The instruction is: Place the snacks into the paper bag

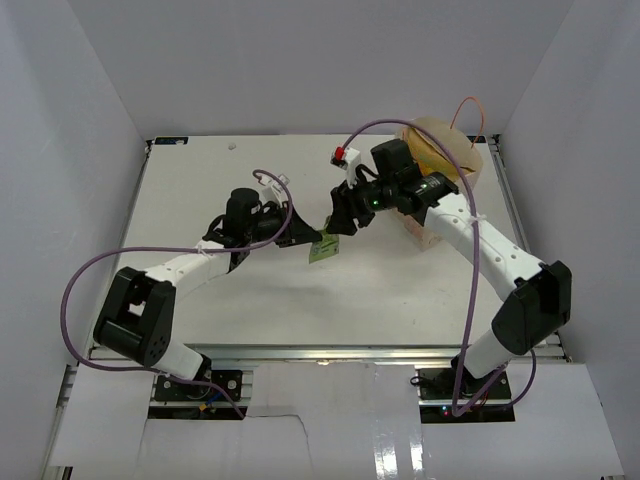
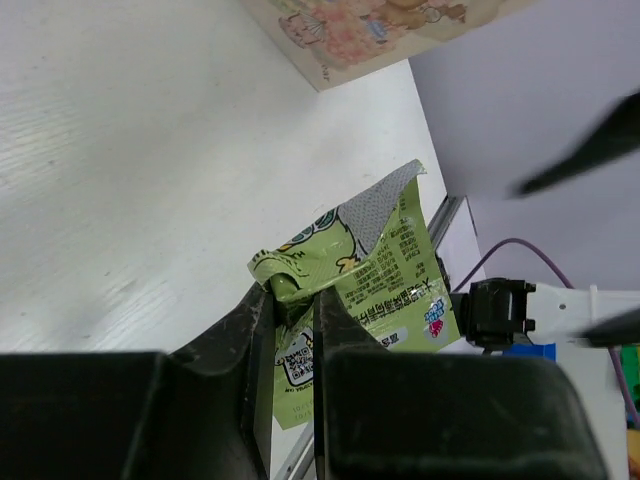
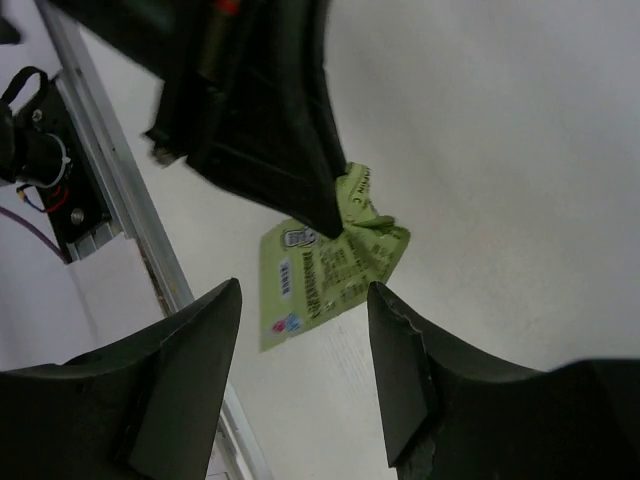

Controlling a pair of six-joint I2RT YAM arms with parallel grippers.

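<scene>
- I am watching the left gripper (image 1: pixel 312 238) clamping both fingers (image 2: pixel 250 330) on the crumpled end of the green packet (image 1: pixel 323 248). The pinch is showing plainly in the left wrist view, with the rest of the wrapper fanning out past the fingertips.
- The green packet is hanging from that grip out to the left of the paper bag (image 1: pixel 450 140), well apart from it and over the white table (image 1: pixel 250 300). Its lower edge is clear of the table.
- The right gripper (image 1: pixel 338 224) is hovering between the paper bag and the packet, just beside the packet. Its fingers (image 3: pixel 200 350) are standing released and are grasping nothing. In the right wrist view the packet is showing through the gap between them, beyond the tips and untouched.
- The paper bag is standing upright with its mouth open to the overhead camera and a thin orange handle (image 1: pixel 470 105) looping above its rim.
- The right arm is crossing in front of the bag, and the bag's printed side (image 2: pixel 370 30) is showing beyond the packet in the left wrist view.
</scene>
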